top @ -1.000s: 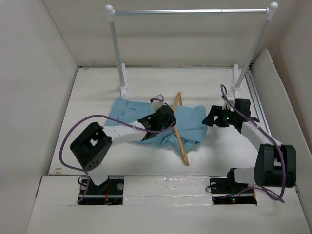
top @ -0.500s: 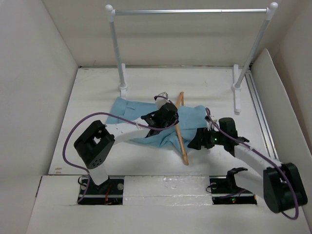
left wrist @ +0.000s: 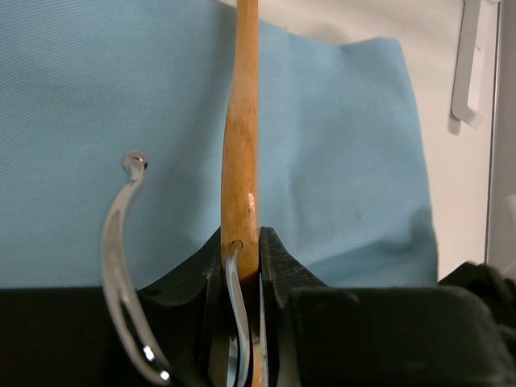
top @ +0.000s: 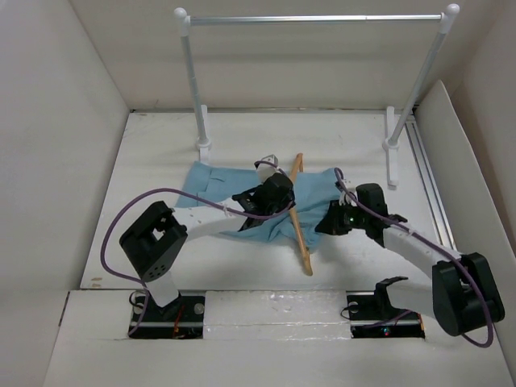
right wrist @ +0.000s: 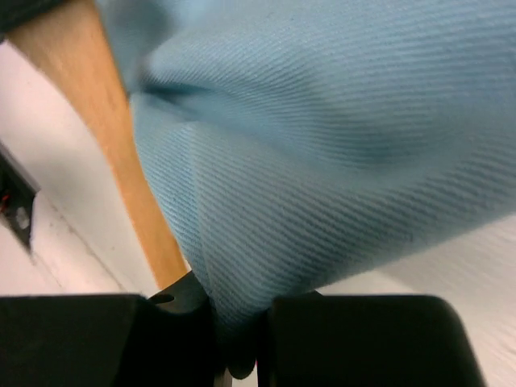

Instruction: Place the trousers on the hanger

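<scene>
The light blue trousers point(top: 242, 187) lie spread on the white table, from the left rail post to the middle right. The wooden hanger point(top: 297, 216) lies slanted across them. My left gripper point(top: 278, 193) is shut on the hanger point(left wrist: 240, 153) at its middle, where the metal hook point(left wrist: 121, 250) enters the wood; the trousers point(left wrist: 89, 105) fill the view behind. My right gripper point(top: 329, 222) is shut on a fold of the trousers point(right wrist: 322, 161) at their right edge, and the hanger point(right wrist: 121, 153) runs just to the left of the fold.
A white-and-silver clothes rail point(top: 314, 18) stands at the back, its posts on feet at the left point(top: 204, 147) and right point(top: 393, 165). White walls close in the table on the left, back and right. A rail foot shows in the left wrist view point(left wrist: 468, 64).
My right arm has swung from the back right down and left to the trousers' right edge and shut on the cloth. My left gripper has shifted slightly right with the hanger.
</scene>
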Robot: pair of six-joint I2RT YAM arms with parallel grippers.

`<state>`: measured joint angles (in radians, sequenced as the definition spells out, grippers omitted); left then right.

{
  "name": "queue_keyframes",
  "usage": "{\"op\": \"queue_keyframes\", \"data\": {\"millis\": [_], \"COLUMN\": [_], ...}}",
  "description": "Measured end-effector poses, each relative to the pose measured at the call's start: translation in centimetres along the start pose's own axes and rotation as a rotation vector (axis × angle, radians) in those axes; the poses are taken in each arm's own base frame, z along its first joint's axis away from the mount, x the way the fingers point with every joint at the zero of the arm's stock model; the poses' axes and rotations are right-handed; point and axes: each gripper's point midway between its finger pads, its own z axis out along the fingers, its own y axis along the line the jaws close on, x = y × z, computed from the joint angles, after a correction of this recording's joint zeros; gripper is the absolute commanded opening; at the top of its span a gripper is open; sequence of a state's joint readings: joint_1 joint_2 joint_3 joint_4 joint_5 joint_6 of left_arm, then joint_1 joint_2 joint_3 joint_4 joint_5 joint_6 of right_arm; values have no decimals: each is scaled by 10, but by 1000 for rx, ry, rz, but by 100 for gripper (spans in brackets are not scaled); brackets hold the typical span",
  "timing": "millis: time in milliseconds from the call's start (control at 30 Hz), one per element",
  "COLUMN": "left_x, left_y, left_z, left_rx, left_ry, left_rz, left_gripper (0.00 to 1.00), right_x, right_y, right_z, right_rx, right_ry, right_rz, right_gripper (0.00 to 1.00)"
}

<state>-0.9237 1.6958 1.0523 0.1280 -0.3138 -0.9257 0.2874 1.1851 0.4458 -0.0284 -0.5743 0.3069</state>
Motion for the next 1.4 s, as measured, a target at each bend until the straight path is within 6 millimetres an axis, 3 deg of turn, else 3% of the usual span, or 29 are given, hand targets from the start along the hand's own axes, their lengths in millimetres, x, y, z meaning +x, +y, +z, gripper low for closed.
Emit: {"op": "queue_keyframes", "data": {"millis": [133, 300, 433, 567, 967, 1400], "left_x": [2, -14, -23, -30, -50, -40], "left_y": [9, 32, 40, 44, 55, 47], "left_z": [-9, -16, -14, -14, -20, -32], "left_rx": [-2, -41, -61, -72, -151, -161], "left_ry": [0, -21, -39, -53, -88, -47], "left_rz": [6, 12, 24, 45, 164, 277], "left_gripper": [0, 0, 0, 0, 0, 0], "right_x": [-21, -47, -52, -44, -38, -34], "right_y": [-23, -63, -84, -100, -107, -99], "right_z": [-16, -43, -53, -57, -57, -41], "right_rx": [92, 217, 269, 292, 312, 337], "right_ry": [-19, -62, -32, 9, 46, 73], "right_rz": [-27, -33, -41, -24, -22, -56], "right_gripper": [0, 0, 0, 0, 0, 0]}}
